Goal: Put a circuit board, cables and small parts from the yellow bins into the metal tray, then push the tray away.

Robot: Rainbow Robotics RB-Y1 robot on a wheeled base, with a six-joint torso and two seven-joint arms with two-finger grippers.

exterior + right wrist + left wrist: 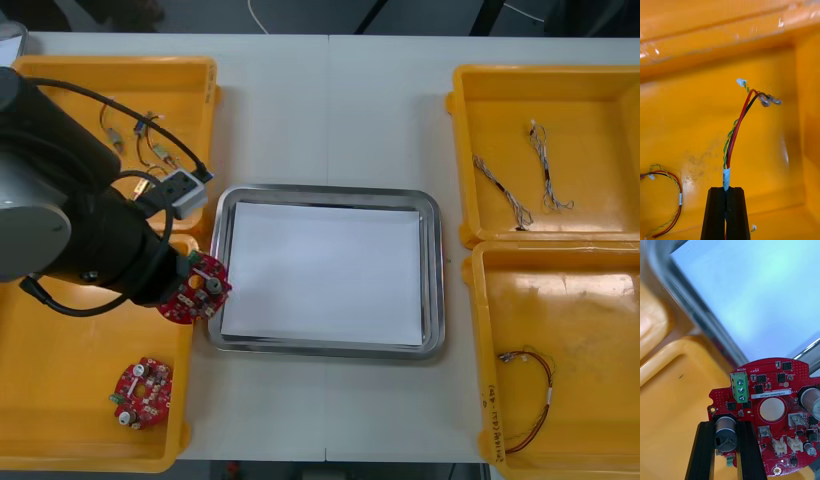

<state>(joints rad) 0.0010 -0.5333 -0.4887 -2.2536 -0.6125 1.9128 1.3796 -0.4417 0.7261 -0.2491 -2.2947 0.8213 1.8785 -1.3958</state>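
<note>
Clamping a round red circuit board (196, 290) (767, 408) between its fingers, the left gripper (188, 280) (726, 426) hung at the metal tray's (325, 192) (696, 315) left rim. The board overlapped that rim from the near left yellow bin's (60, 400) side (a second board (140, 392) lay down in that bin). Over in the right wrist view, the right gripper (726, 191) was pinched narrow on a red and yellow cable (735, 135) that rose from its fingertips over a bin floor (685, 112), with another cable (670, 202) lying loose nearby.

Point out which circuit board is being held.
The circuit board at the metal tray's left rim, clamped in the left gripper; the other board lies loose in a yellow bin.
</note>
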